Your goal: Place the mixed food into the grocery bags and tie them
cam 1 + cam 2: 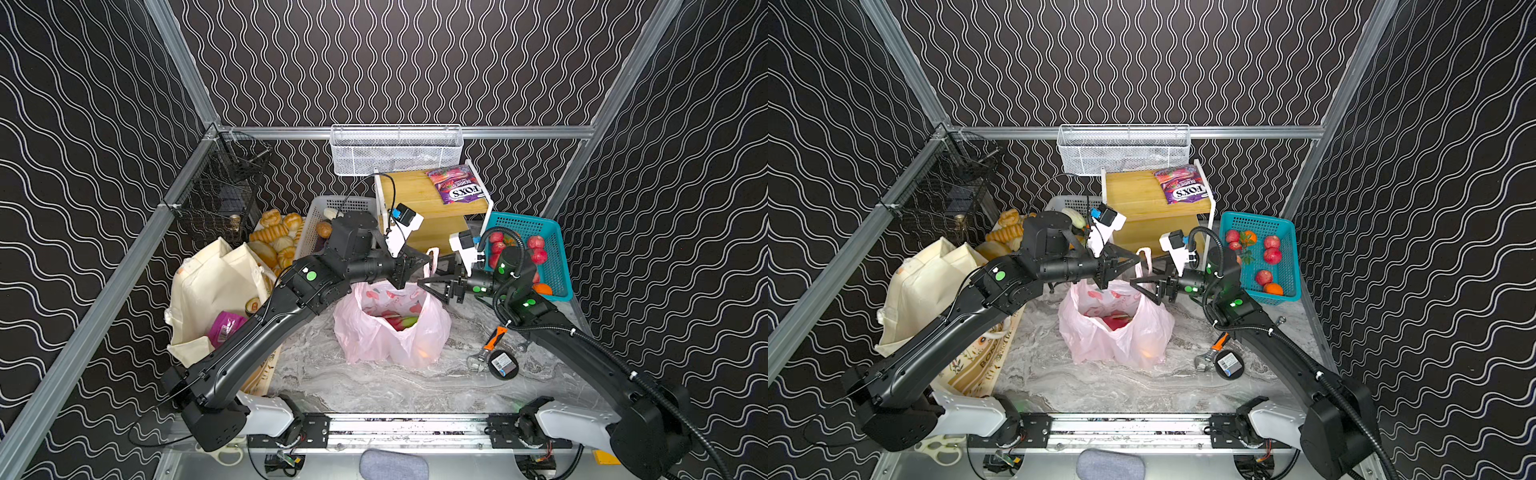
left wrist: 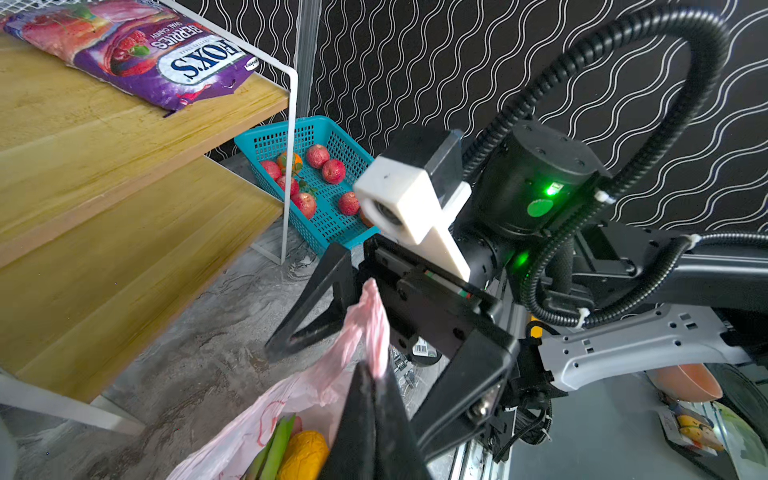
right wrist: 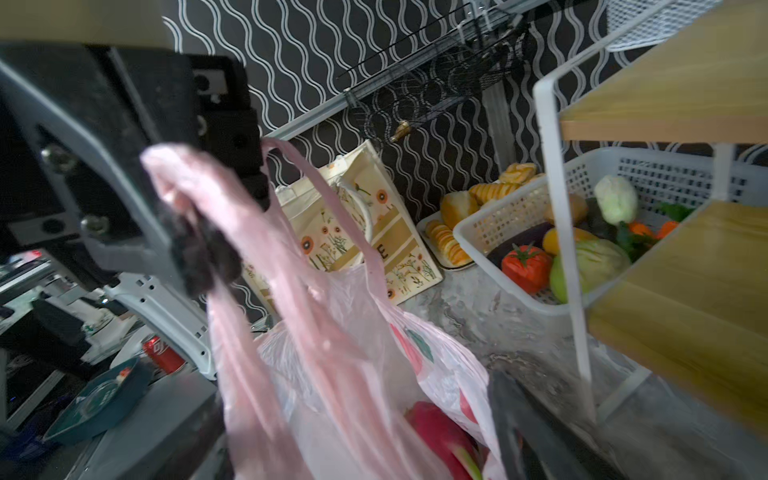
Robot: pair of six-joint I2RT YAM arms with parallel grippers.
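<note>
You are looking at a thin, translucent pink plastic bag (image 1: 390, 328) with red prints, standing open on the marble table (image 1: 374, 386) between both arms, toy fruit (image 3: 436, 432) showing inside. Your left gripper (image 3: 203, 257) is pinching one handle (image 2: 374, 328) tight, lifting it. Your right gripper (image 1: 430, 272) is hovering just beside that handle, fingers spread wide, gripping nothing.
</note>
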